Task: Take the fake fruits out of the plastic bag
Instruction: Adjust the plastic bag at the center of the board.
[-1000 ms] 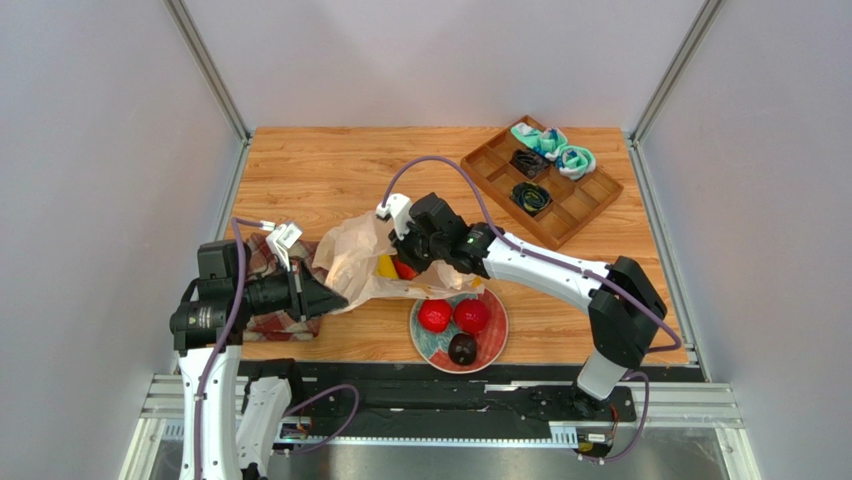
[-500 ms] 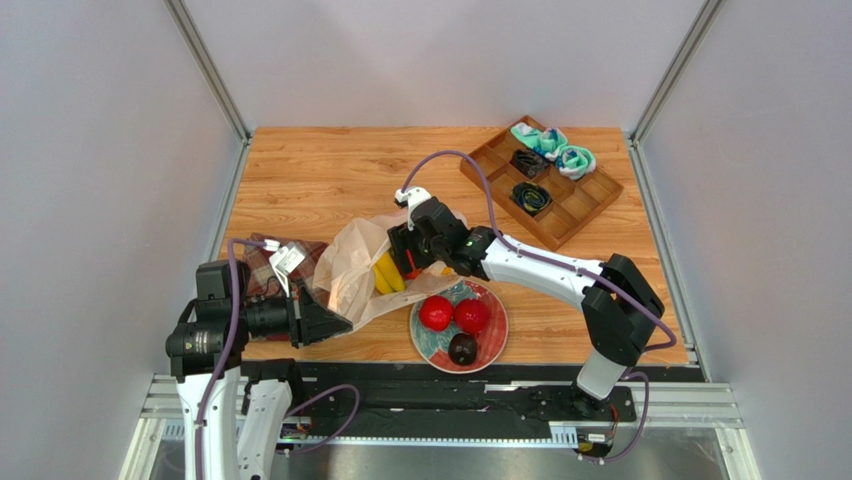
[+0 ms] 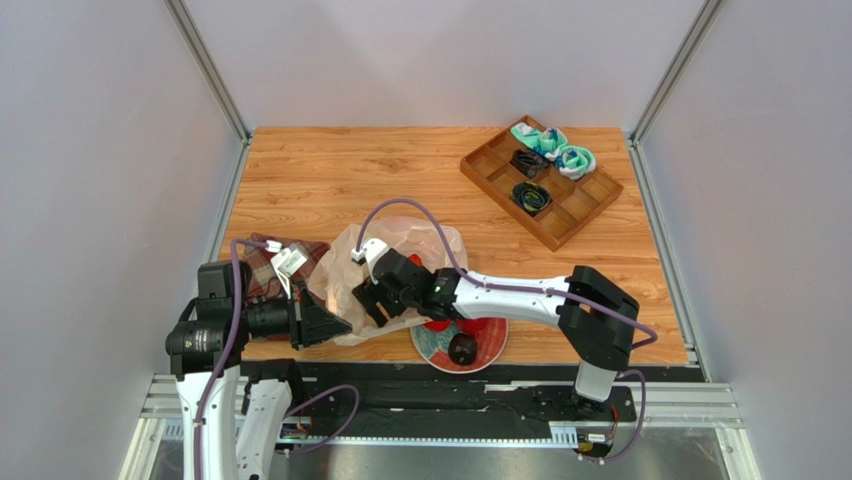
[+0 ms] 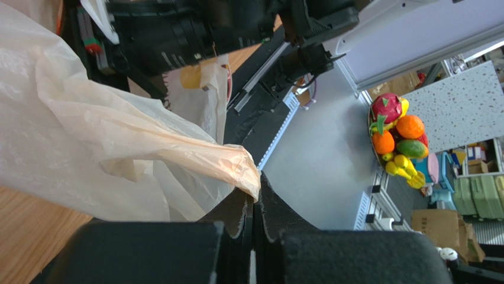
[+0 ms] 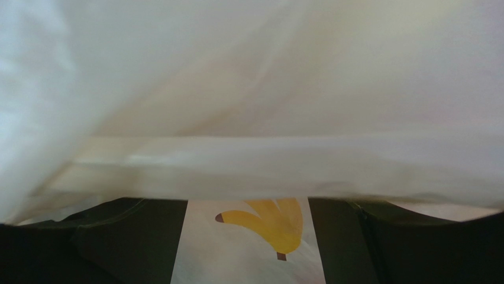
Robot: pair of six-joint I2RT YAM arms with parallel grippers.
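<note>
The plastic bag (image 3: 400,245) lies crumpled left of centre, and in the left wrist view the bag (image 4: 106,136) fills the left side. My left gripper (image 3: 325,325) is shut on the bag's near edge, a pinched fold showing at the left gripper (image 4: 255,190). My right gripper (image 3: 372,303) reaches into the bag with its fingers wide apart. Through the right gripper (image 5: 248,214) I see a printed picture of yellow bananas (image 5: 269,226) ahead, untouched, under hanging bag film. On the painted plate (image 3: 495,345) sit red fruits (image 3: 482,326), mostly under the right arm, and a dark round fruit (image 3: 462,348).
A red plaid cloth (image 3: 262,268) lies under the bag's left side, by the left arm. A wooden compartment tray (image 3: 575,205) with teal cloths and black cords stands at the back right. The right arm's forearm (image 3: 520,293) crosses over the plate.
My right gripper has opened and swung from the bag's far side toward the near left, into the bag. The left gripper drew the bag's edge slightly nearer and keeps its hold.
</note>
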